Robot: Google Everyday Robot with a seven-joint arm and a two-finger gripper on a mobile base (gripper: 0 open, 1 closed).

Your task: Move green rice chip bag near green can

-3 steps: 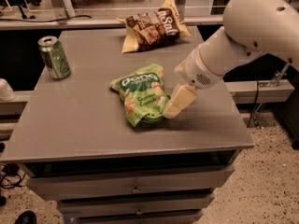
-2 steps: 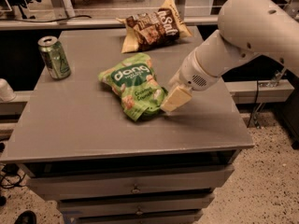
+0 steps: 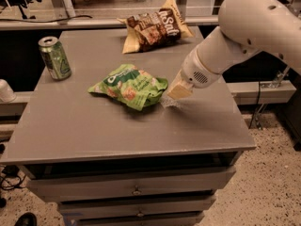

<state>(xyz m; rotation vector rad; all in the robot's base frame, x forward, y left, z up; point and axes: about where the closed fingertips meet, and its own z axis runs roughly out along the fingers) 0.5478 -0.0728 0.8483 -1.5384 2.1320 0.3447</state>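
Camera view: the green rice chip bag [image 3: 129,86] lies mid-counter [image 3: 94,135], its right edge at the jaws of the gripper [image 3: 176,92], apparently for pushing left toward the green can [image 3: 55,58], well apart.

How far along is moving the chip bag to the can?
Partway. The green bag has slid left toward the can since a second ago. The gripper sits at the bag's right edge, mid-table. A gap of table remains to close.
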